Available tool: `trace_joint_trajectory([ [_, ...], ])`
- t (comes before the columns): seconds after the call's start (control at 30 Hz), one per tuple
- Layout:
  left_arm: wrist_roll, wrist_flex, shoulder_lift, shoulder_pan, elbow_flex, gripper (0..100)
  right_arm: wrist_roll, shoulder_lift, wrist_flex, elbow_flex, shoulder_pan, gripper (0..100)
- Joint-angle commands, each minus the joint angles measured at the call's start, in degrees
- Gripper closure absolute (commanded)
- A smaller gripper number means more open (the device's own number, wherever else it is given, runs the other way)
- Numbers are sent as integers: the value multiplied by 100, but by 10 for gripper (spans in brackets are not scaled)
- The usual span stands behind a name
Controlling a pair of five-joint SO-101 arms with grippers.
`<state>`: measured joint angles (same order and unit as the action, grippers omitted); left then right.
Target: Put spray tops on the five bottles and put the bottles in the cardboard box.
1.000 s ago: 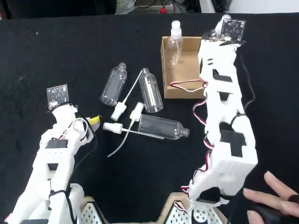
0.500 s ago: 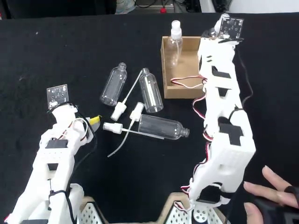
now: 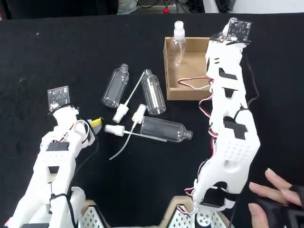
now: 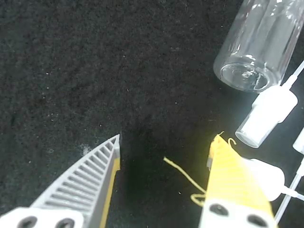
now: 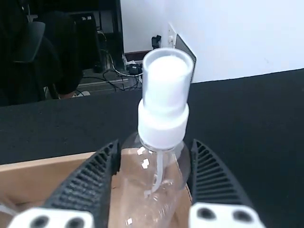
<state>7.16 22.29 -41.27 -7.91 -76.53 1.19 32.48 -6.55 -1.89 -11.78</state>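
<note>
Your right tool (image 5: 153, 156) is pinching the held bottle (image 5: 154, 178) at its shoulders, one finger pressed to each side. That bottle stands upright with its white spray top (image 5: 164, 102) on, inside the cardboard box (image 3: 167, 71) at the box's far right corner. In the box's far left corner you have a second capped bottle (image 3: 177, 42), also upright. Your left tool (image 4: 168, 140) is spread wide and pinches nothing; it sits low over the black desk (image 3: 47, 47) at the near left, with a grey finger on one side and a yellow one on the other. Left of the box, three bottles lie on their sides with open necks: the left bottle (image 3: 115, 85), the middle bottle (image 3: 153, 91) just beside the box's left wall, and the near bottle (image 3: 166, 129) with its neck pointing right. The loose spray tops (image 3: 121, 113) lie clustered between these bottles and your left tool, their thin tubes trailing across the desk, one tube lying against the near bottle.
</note>
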Motion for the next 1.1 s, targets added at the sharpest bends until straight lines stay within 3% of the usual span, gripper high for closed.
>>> trace_joint_trajectory([
  [0.0,-35,-132,-62,66,40,711,-9,-101,-185,347,-53,850],
  [1.07,-35,-132,-62,66,40,711,-18,382,158,910,62,845],
])
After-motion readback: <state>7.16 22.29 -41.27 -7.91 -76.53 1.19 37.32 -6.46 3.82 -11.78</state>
